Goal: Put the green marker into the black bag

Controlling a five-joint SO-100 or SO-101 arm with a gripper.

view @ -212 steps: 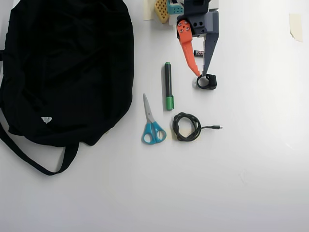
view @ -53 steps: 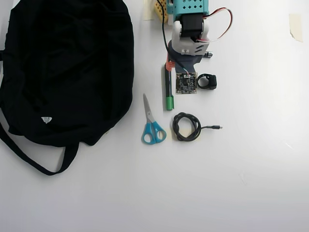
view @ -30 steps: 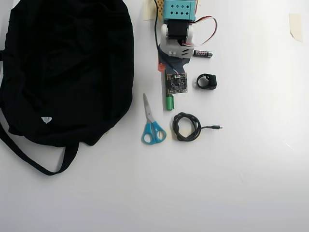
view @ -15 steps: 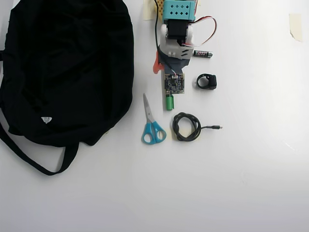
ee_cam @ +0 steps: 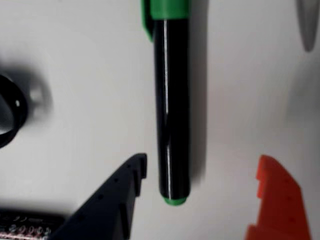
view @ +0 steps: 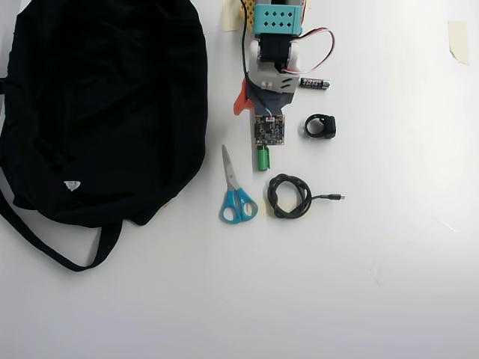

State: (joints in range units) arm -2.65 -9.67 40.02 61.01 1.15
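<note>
White table, green marker [ee_cam: 172,100] between tips of wide hand [ee_cam: 205,170], untouched.

The slim black-barrelled marker with a bright green cap [ee_cam: 172,100] is seen lying flat on the white table in the wrist view, its glossy barrel running straight up the picture, the cap at the top edge and a small green tip at the lower end. From overhead only its green cap end [view: 263,159] is shown, the rest being covered. The large, soft black fabric bag [view: 105,105] is spread at the left of the overhead view, well apart from the marker, with long straps trailing below and a small white label near its lower edge.
</note>
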